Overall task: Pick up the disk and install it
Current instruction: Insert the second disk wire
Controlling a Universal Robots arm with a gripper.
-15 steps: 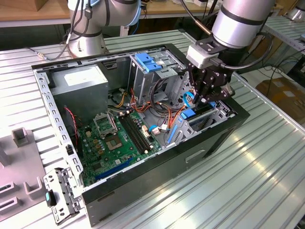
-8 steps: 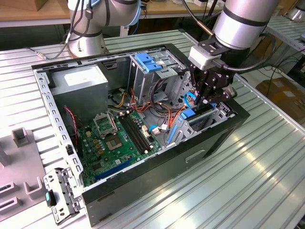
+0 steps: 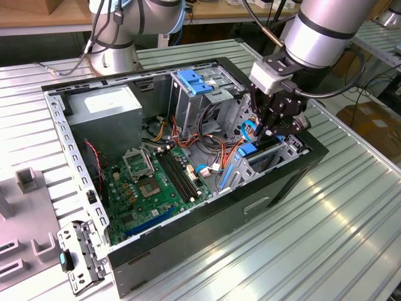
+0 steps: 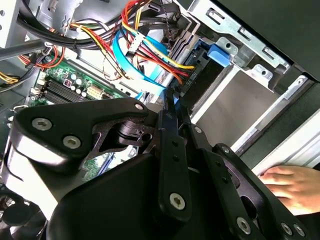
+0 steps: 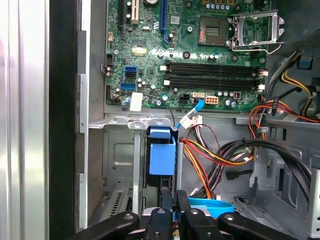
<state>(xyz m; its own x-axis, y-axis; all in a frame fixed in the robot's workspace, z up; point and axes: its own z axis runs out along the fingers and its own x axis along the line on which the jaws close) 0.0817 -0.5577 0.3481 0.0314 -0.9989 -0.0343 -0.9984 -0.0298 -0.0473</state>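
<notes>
Arm [image 3: 326, 28]: silver-grey cylindrical link, glossy, with a black band near its lower end. Black cable runs along it above the computer case [image 3: 263, 200]. Wrist block [image 3: 270, 76]: light grey box bolted to a black bracket. Gripper [image 3: 270, 128]: black linkage fingers, matte. In the second wrist view the gripper [image 4: 172, 102] shows flat black plates pinned with silver hex-socket screws and round pivot bolts. In the first wrist view its fingers [image 5: 162, 212] are black, rounded at the knuckles. Second arm base [image 3: 116, 47] behind the case: silver column, blue joint ring.
</notes>
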